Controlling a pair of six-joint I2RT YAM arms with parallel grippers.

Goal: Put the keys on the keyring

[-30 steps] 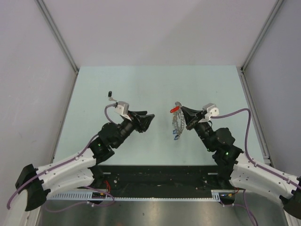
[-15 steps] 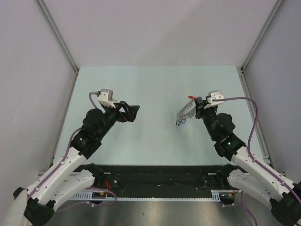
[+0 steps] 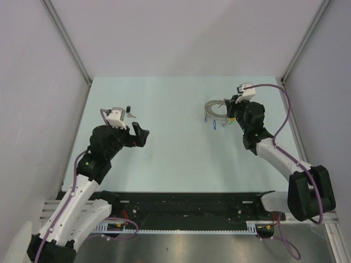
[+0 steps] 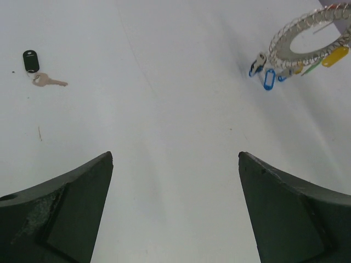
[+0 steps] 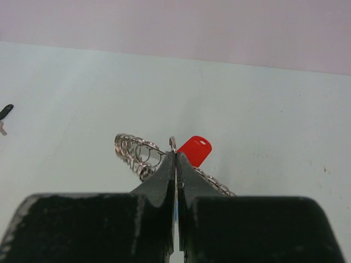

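Pale green tabletop (image 3: pixel 175 164). Left gripper (image 3: pixel 141 134) has opened wide, empty, and withdrawn to 9 o'clock. Right gripper (image 3: pixel 232 109), clamped on keyring (image 4: pixel 285 34) beside red key (image 5: pixel 194 149), has moved to 2 o'clock. Threading probably complete.

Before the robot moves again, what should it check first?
1. Right tool shut on the keyring: ok.
2. Left tool open, nothing in it: ok.
3. Loose key with black tag lying uncovered on the table: ok.
4. Red key fully threaded onto the keyring: cannot tell.
5. Left tool lined up over the loose key: not ok, key lies off to its side.
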